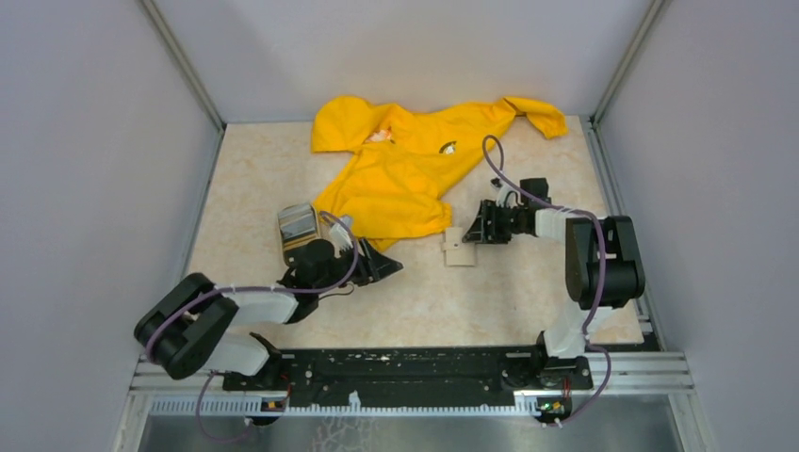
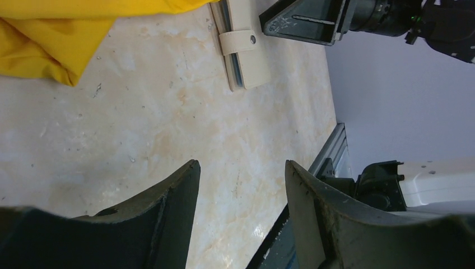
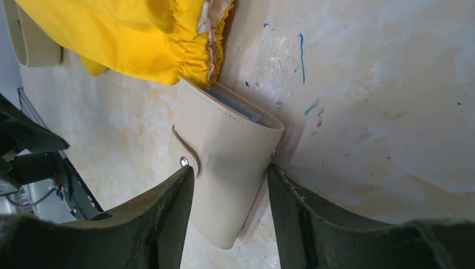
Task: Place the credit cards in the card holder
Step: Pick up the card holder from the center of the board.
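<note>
Top view: card holder (image 1: 460,250) flat on bench (image 1: 528,292), mid-bench, just below hem of yellow jacket (image 1: 405,174). Right end effector (image 1: 474,228) down over its far edge. Credit cards (image 1: 299,226) stacked in beige tray (image 1: 281,222) at left, well apart from holder; none seen in holder. Left end effector (image 1: 384,266) raised between tray and holder, just beside jacket.

Left wrist view: fingers (image 2: 168,213) parted, bare bench between, nothing held. Holder ahead, strap apparently snapped across its face.

Right wrist view: fingers (image 3: 157,224) closing around holder, left one over its face, tan cover bowed slightly between them; not yet a grip on the holder. Bluish pockets showing at the end beside jacket cuff.

Step, by judgement: securing holder ahead of opening; loading not begun. Next move likely calls for drawing holder clear of jacket, freeing the strap, then left end effector fetching one card from tray. Thin cards, probably awkward to pinch off the stack.
</note>
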`<state>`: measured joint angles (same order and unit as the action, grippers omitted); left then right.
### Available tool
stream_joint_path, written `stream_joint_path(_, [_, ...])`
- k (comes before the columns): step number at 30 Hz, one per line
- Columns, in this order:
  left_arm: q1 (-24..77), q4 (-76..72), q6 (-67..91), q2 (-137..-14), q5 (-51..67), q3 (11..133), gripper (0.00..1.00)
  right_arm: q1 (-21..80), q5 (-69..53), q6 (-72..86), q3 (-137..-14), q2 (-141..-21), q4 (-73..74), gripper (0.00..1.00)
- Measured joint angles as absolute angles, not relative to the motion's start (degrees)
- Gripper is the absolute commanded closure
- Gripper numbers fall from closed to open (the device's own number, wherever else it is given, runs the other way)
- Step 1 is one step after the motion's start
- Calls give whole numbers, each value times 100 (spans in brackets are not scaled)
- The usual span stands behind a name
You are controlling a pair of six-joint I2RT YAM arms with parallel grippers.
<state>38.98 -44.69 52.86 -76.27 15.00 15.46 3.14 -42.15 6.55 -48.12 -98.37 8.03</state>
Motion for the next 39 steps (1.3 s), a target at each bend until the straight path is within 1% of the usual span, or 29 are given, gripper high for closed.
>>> stream_joint_path(2, [4014,-4534,5282,-8029,1437,1756,36,325,-4320,694,-4814,-9896,731,53])
stream_joint_path(5, [4110,-4541,5240,-8545,1409,2051,35,386,-4388,733,-4858,-10007,681,65])
stream_joint_path(10, [4150,-4475,5063,-8943,1398,2390,34,587,-4390,753,-4890,-10154,703,89])
stream_joint_path(15, [4150,-4497,4790,-8958,1420,2421,33,639,-4440,668,-4880,-10165,814,99])
stream_joint_path(17, [4150,-4582,4637,-8930,1446,2355,32,690,-4530,550,-4880,-10162,849,100])
stream_joint_path(20, [4147,-4742,4296,-8805,1559,2154,28,895,-4696,150,-4890,-10154,1037,100])
stream_joint_path(25, [4147,-4890,3747,-8466,1824,1883,23,1632,-4956,-1009,-5131,-10057,1813,100])
stream_joint_path(29, [4147,-4849,3361,-7784,1883,1619,18,2324,-4971,-1953,-5371,-9915,2342,100])
stream_joint_path(33, [4139,-4528,2985,-7116,1872,1494,7,2880,-4928,-2716,-5402,-9719,2670,100])
stream_joint_path(35, [4136,-4268,2799,-6801,1870,1470,2,2989,-4928,-2947,-5400,-9603,2773,100])
stream_joint_path(39, [4134,-4064,2453,-6276,1959,1203,1,2995,-4917,-3304,-5275,-9177,2753,100])
